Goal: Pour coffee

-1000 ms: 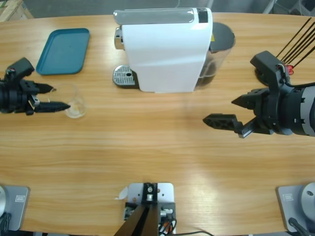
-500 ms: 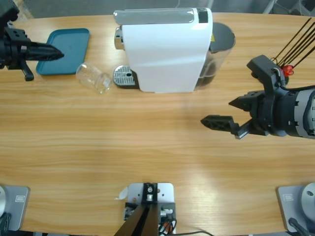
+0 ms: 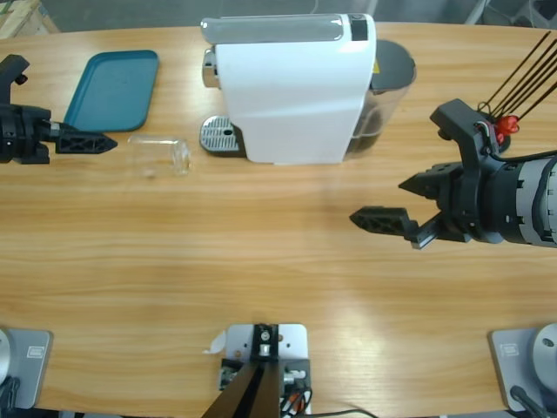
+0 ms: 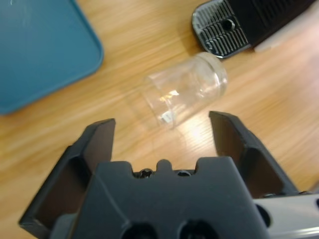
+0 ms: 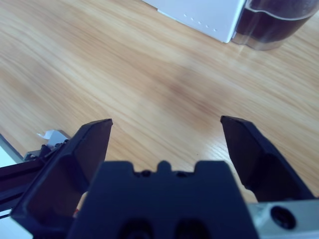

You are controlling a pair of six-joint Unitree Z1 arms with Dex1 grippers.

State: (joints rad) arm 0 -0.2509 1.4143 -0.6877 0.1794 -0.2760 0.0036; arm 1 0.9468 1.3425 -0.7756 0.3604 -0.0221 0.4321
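Observation:
A small clear glass (image 3: 159, 154) lies on its side on the wood, left of the coffee machine's drip tray (image 3: 221, 135). It looks empty, and no coffee is in view. My left gripper (image 3: 100, 142) comes in from the left edge, just short of the glass. In the left wrist view the glass (image 4: 184, 89) lies just beyond the open left gripper (image 4: 162, 119), its mouth towards me. My right gripper (image 3: 378, 200) stands open over bare table at the right, with nothing between the jaws of the right gripper (image 5: 166, 122).
The white coffee machine (image 3: 291, 87) stands at the back middle, its dark water tank (image 3: 387, 83) to its right. A teal tray (image 3: 113, 90) lies at the back left. Black cables with a small red clip run behind the right arm.
A second ago the glass stood upright between the left jaws. It now lies tipped over nearer the drip tray, and the left gripper has drawn back. The right gripper edged slightly left.

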